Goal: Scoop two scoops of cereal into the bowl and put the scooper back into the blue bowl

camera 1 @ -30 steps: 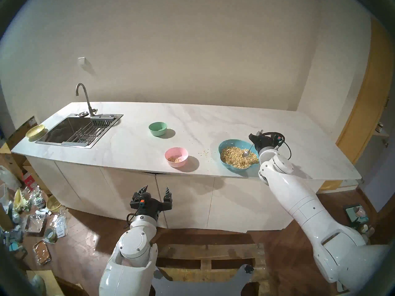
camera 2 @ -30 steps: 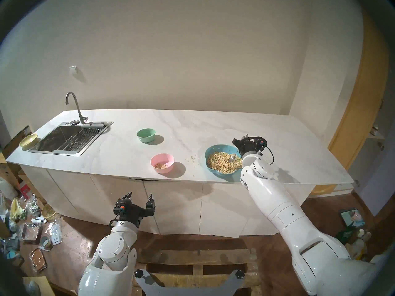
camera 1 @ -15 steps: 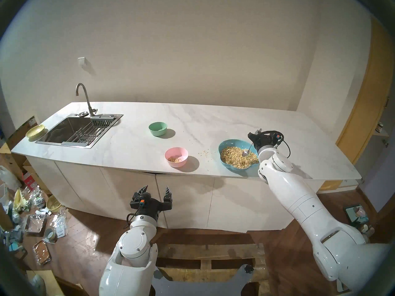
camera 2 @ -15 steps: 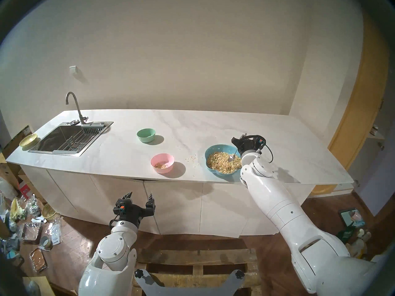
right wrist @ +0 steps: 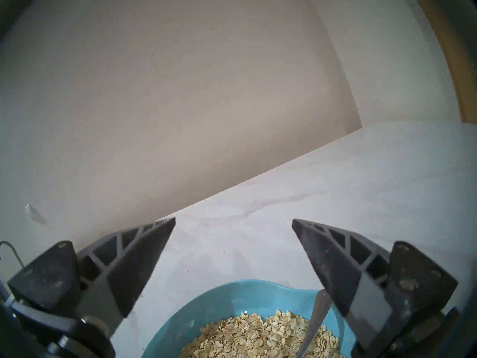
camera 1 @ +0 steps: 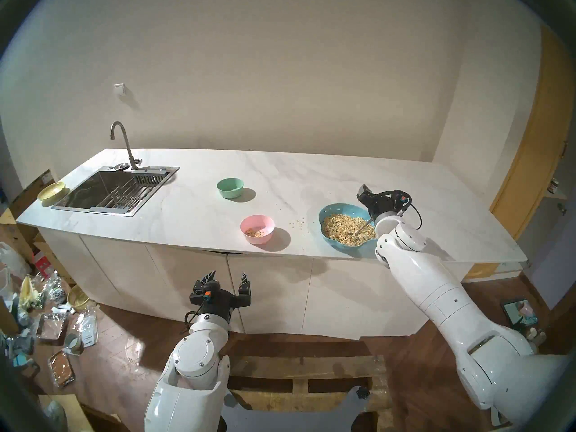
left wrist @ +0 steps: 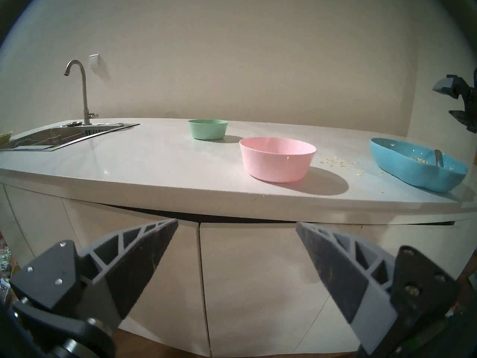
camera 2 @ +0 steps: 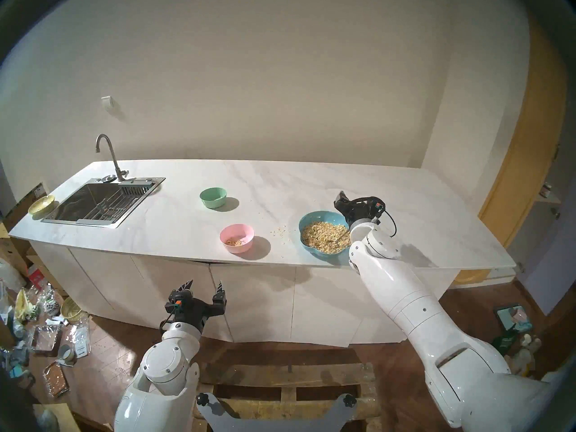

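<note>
Far left, in front of the cabinet doors: left gripper [camera 1: 228, 274], fingers spread, nothing between them; no danger from there. Next to the right, on the counter [camera 1: 193, 210]: the pink bowl [camera 1: 257, 219], with a small amount of cereal [camera 1: 256, 232] at the bottom, seemingly the two scoops. Then loose flakes [camera 1: 298, 224] on the counter between the two bowls; could be pushed over the edge by any sweep of an arm. Further right: the blue bowl [right wrist: 219, 298], full of the same cereal, with the spoon [right wrist: 318, 311] inside, head down in the heap, handle leaning up toward the rim. Just above: right gripper [right wrist: 233, 220], fingers wide apart, holding nothing. Handle very close to one finger, contact impossible to judge. Main risk: catching the handle when pulling back, and so flipping the spoon out or tipping the blue bowl, placed near the counter edge. Safer to rise first, then to retreat.
</note>
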Robot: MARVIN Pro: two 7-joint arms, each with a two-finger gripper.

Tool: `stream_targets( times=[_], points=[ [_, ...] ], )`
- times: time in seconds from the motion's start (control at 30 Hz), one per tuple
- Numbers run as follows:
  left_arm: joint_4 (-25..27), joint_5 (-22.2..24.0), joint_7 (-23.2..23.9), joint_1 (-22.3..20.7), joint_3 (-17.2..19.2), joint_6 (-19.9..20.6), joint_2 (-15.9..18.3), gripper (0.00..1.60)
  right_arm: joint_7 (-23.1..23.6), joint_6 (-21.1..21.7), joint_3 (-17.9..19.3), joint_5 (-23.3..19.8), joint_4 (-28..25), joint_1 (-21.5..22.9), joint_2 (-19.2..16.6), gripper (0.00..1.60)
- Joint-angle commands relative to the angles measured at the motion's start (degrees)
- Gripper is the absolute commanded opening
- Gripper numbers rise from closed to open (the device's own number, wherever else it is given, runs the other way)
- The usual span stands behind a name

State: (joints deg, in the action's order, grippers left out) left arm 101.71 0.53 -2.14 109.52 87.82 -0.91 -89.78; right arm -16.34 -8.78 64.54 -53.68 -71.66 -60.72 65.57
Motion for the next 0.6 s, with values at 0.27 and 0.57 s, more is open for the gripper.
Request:
stream_targets(
  times=[0.27, 0.57],
  points=[
    [1.57, 0.13, 0.26, -0.29, -0.14, -0.33, 0.02, 1.6, -4.78, -4.14, -4.22, 16.85, -9.14, -1.39, -7.92, 1.6],
    [1.63, 0.17, 0.28, -0.25, -0.14, -0.3, 0.04, 1.6, -8.15, -3.0, -2.16, 19.8, -16.43, -8.25, -12.36, 1.6]
  ],
)
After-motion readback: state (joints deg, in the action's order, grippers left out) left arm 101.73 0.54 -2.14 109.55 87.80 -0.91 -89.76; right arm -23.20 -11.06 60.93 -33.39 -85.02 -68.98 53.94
